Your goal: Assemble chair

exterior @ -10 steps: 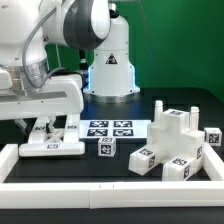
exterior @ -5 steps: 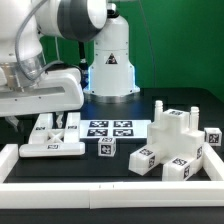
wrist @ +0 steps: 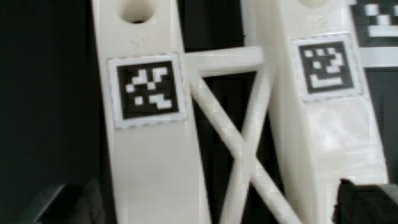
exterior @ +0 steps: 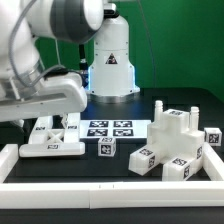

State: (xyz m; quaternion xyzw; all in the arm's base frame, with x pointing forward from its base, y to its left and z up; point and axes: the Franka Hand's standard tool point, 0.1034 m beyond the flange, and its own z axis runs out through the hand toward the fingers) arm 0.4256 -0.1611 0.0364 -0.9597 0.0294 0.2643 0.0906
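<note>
A white chair piece, two bars joined by crossed braces (exterior: 50, 135), lies flat on the black table at the exterior view's left, and it fills the wrist view (wrist: 151, 150) with a tag on each bar. My gripper (wrist: 222, 208) hangs just above it, open. One dark fingertip stands outside the left bar, the other over the right bar, and they touch nothing. The fingers show below the hand in the exterior view. A joined white stepped structure (exterior: 178, 140) stands at the exterior view's right. One small tagged cube (exterior: 106, 147) sits loose in the middle.
The marker board (exterior: 110, 129) lies flat behind the cube. A low white border rail (exterior: 100, 190) runs along the front and up both sides. The arm's white base (exterior: 110, 60) stands at the back.
The jaws have widened and let go of the cross-braced piece, which stays flat on the table. The hand has lifted slightly and tilted above it.
</note>
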